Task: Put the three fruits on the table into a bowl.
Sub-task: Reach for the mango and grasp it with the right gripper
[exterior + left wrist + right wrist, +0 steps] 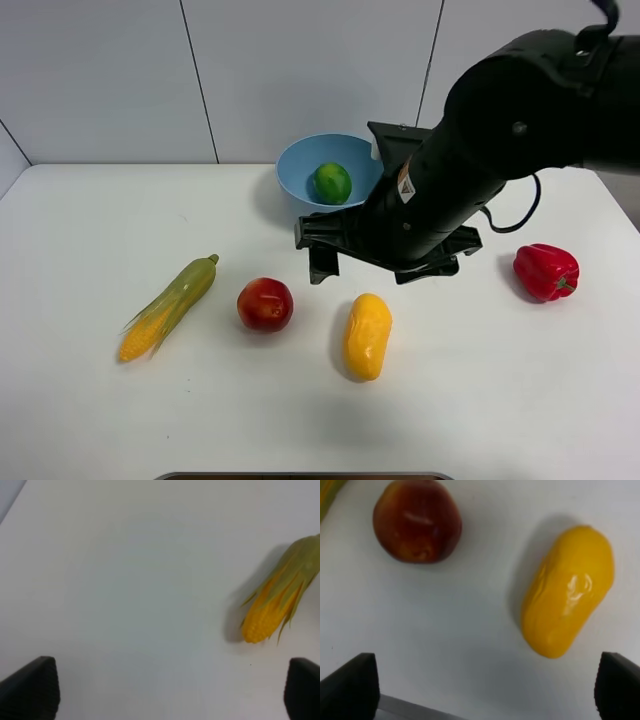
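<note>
The green lime [332, 183] lies inside the light-blue bowl [296, 163] at the back of the white table [90, 220]. On the table in front of the bowl rest the red apple [265, 304] [417, 520] and, to its right, the yellow mango [367, 335] [568, 590]. My right gripper [380, 262] [482, 690] hangs open between the bowl and these two fruits, empty and touching neither. My left gripper [165, 695] is open over bare table, holding nothing; the exterior high view does not show it.
A green-husked corn cob [170, 305] [280, 605] lies left of the apple. A red bell pepper [546, 271] sits at the right. The bulky black right arm [500, 130] covers the table behind and right of the bowl.
</note>
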Available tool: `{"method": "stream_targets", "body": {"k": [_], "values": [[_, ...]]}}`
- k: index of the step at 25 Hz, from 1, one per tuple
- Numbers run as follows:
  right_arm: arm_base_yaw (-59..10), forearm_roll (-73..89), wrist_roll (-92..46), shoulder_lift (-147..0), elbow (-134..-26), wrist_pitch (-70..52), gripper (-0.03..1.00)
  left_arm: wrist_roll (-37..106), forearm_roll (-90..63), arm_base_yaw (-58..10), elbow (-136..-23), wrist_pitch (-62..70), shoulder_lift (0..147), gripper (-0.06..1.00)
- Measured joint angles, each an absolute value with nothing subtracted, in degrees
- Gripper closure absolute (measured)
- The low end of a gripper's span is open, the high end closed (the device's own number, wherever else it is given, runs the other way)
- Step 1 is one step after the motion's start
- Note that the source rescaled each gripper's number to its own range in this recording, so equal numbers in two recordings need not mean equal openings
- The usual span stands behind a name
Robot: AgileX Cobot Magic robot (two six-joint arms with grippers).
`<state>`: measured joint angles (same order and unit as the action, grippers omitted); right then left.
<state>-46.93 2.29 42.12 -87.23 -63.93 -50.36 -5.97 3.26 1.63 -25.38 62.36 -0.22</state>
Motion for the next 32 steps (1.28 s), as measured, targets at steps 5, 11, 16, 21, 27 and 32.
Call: {"method": "stream_targets", "body": {"k": [5, 11, 16, 21, 27, 32], "values": [[-46.93, 0.71, 47.18, -89.66, -63.93, -52.63, 0.09, -5.97, 3.26, 1.63, -25.38, 62.36, -0.22, -0.06], [-46.93, -2.22, 51.82, -89.91, -63.93, -59.22, 0.09, -5.97, 3.26, 1.63, -25.38, 62.36, -0.22, -0.06], [-46.93, -4.38, 56.3, -90.11, -63.93, -61.16, 0.09, -5.97, 3.26, 1.63, -25.38, 62.36, -0.22, -0.06], [-46.93, -3.49, 57.42, -92.02, -61.44, -59.1, 0.09, -5.97, 3.26, 1.63, -25.38, 62.36, -0.22, -0.06], [-46.93, -3.07, 60.01, -92.67, -55.41, -49.79, 0.09, -5.97, 3.26, 1.63, -25.38, 62.36, -0.22, -0.06], [-46.93, -5.17, 61.67, -92.94, -53.78, -47.27, 0.09, -5.97, 3.26, 1.63, -25.38, 62.36, -0.22, -0.06]]}}
